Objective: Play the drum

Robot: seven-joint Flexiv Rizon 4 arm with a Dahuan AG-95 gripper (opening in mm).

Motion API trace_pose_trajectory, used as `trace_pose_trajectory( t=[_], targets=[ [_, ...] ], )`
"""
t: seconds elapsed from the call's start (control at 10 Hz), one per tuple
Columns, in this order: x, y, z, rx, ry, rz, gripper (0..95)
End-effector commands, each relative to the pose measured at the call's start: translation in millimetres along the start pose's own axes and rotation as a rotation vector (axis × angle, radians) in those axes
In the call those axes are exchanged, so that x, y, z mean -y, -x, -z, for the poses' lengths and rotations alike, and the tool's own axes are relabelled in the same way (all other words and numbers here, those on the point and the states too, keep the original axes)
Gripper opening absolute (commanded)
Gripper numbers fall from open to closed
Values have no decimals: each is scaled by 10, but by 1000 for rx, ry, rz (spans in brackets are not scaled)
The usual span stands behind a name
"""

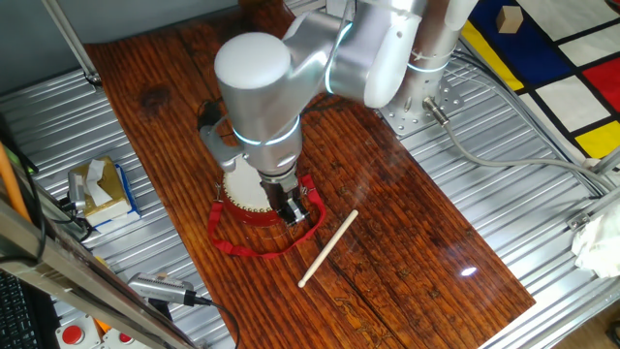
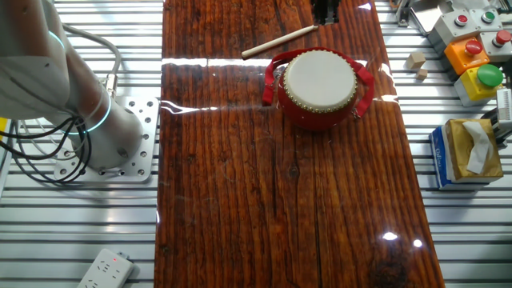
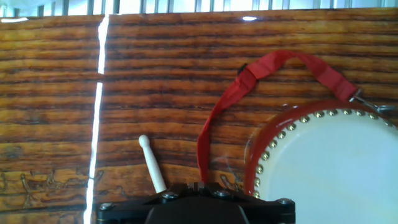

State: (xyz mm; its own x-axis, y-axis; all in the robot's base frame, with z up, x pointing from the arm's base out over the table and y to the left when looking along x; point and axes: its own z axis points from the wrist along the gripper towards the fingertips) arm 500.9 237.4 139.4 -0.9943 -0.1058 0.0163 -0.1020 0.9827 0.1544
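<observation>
The drum (image 2: pixel 320 84) is sitting upright on the wooden surface (image 2: pixel 272 200) near its far edge in the other fixed view, its strap (image 3: pixel 217 124) looping beside it. The stick (image 1: pixel 327 248) is lying close by. The tool (image 1: pixel 294 209) is hovering over the drum's rim; its fingers are closed.

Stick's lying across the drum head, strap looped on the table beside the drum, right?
Not quite. The stick lies on the table beside the drum, apart from it, not across the head; the other fixed view shows the skin bare. The strap does loop on the table beside the drum.
</observation>
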Motion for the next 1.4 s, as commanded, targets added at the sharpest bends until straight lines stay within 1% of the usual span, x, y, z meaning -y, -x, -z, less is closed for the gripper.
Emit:
trace_pose_trajectory(
  t=[0.1, 0.3, 0.4, 0.7, 0.8, 0.9, 1.1, 1.2, 1.4],
  targets=[
    [2, 4, -5, 2, 0, 2, 0],
    [2, 4, -5, -5, 1, -10, 0],
    [2, 4, -5, -20, -1, -16, 0],
    [2, 4, -5, -45, -2, 45, 0],
    [2, 4, -5, -53, 0, 44, 0],
    [2, 4, -5, -52, 4, 35, 0],
    [2, 4, -5, -50, -4, 46, 0],
    [2, 4, -5, -43, -4, 51, 0],
    [4, -2, -11, -34, 9, 46, 0]
  ],
)
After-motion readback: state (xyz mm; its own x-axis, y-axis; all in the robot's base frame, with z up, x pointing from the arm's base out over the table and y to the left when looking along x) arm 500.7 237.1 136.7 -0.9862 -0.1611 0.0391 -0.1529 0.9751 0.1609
